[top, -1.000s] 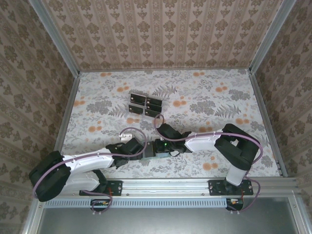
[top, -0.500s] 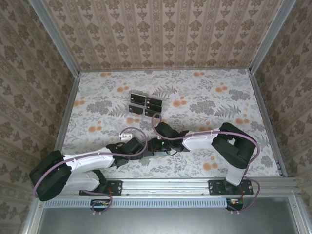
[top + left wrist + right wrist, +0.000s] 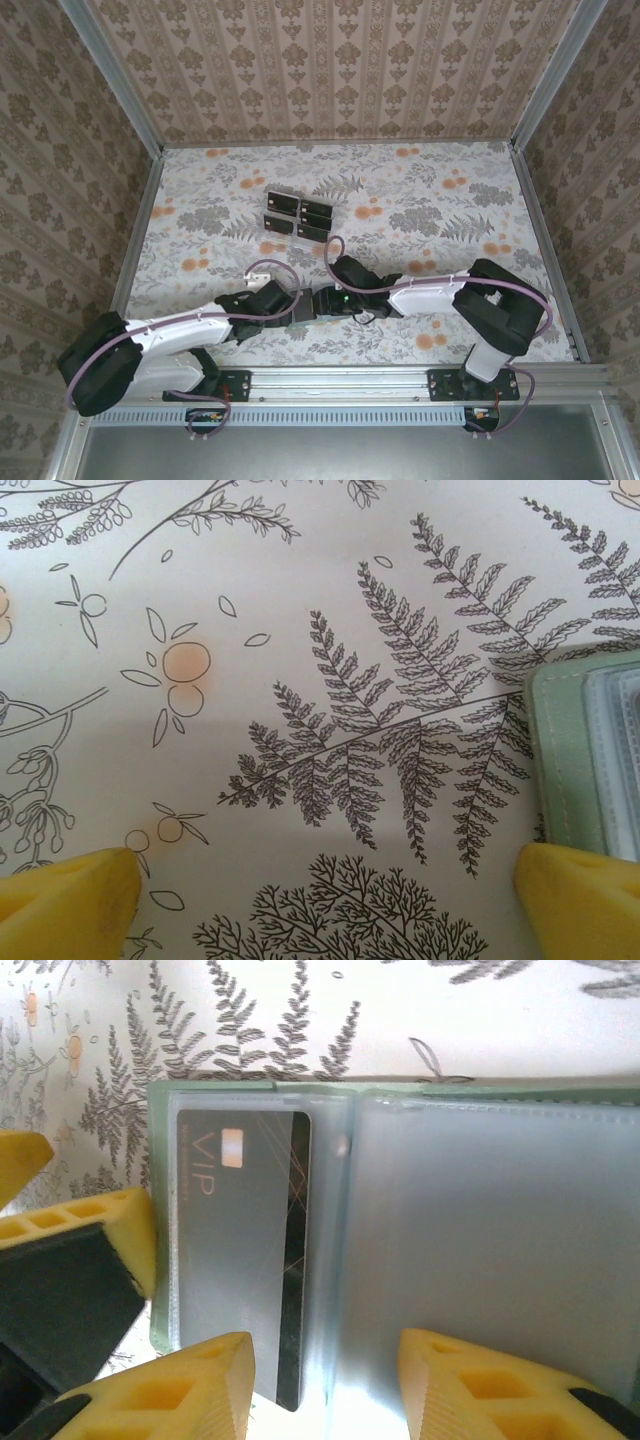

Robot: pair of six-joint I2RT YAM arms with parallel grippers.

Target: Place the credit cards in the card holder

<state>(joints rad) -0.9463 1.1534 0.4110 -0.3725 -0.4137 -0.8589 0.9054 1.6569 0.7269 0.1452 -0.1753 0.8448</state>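
Floral tablecloth (image 3: 450, 190), rack (image 3: 272, 222) beyond, left hand (image 3: 325, 895) wide, right hand (image 3: 325, 1380) parted over card holder (image 3: 480, 1220)

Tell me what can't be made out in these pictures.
- Left wrist view: the card holder is cut off by the right edge.
- Top view: it lies mostly hidden under the left tool and right tool.
- Top view: the spare credit cards are too small to count or read.
- Right wrist view: the VIP card is partly covered by a fingertip.

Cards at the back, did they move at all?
No. The cards are in the same spot as before, just left of the orange flowers printed on the table.
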